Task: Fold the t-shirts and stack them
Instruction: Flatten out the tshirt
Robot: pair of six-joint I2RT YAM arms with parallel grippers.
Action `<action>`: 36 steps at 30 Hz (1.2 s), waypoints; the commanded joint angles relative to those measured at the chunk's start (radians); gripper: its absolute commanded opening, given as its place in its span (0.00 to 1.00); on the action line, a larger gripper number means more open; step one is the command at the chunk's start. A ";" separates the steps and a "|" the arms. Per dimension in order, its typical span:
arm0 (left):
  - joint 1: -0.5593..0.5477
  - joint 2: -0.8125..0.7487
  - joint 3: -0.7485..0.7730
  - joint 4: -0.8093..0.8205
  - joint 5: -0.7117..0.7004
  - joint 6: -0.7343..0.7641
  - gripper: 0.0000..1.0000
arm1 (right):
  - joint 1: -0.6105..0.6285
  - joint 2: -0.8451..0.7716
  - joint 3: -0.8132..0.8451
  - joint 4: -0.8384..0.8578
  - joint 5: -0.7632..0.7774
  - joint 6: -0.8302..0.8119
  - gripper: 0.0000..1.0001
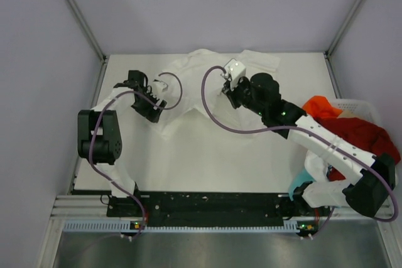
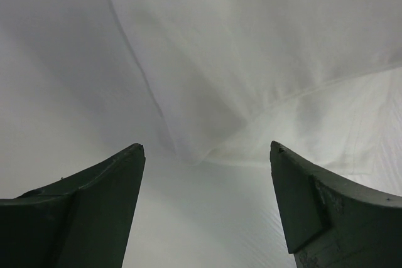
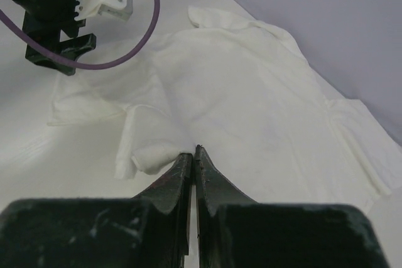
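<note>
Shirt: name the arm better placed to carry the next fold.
Right, probably. The right end effector is shut, apparently pinching the shirt at its edge; the left end effector hangs open above the cloth, holding nothing.

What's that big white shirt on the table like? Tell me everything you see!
The white t-shirt is plain, soft, thin-looking cloth with no print showing. It lies spread out and rumpled on the far middle of the white table, with one short sleeve sticking out. One edge is curled into a small fold. The right gripper is shut with its tips right at that fold; whether it pinches cloth is unclear. The left gripper is open over another edge.
</note>
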 commanded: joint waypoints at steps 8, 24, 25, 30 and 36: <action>0.005 0.043 0.032 0.011 0.023 0.040 0.81 | -0.074 -0.046 0.137 0.038 0.018 -0.053 0.00; -0.001 -0.015 0.061 -0.033 -0.008 0.023 0.00 | -0.132 -0.101 0.149 -0.017 0.084 -0.063 0.00; 0.001 -0.046 0.079 -0.049 -0.028 0.015 0.00 | -0.137 -0.113 0.158 -0.032 0.090 -0.059 0.00; 0.002 -0.256 0.188 -0.124 -0.092 0.026 0.00 | -0.140 -0.197 0.222 -0.141 0.087 -0.065 0.00; 0.001 -0.515 0.256 -0.178 -0.144 0.108 0.00 | -0.140 -0.344 0.288 -0.285 0.003 -0.036 0.00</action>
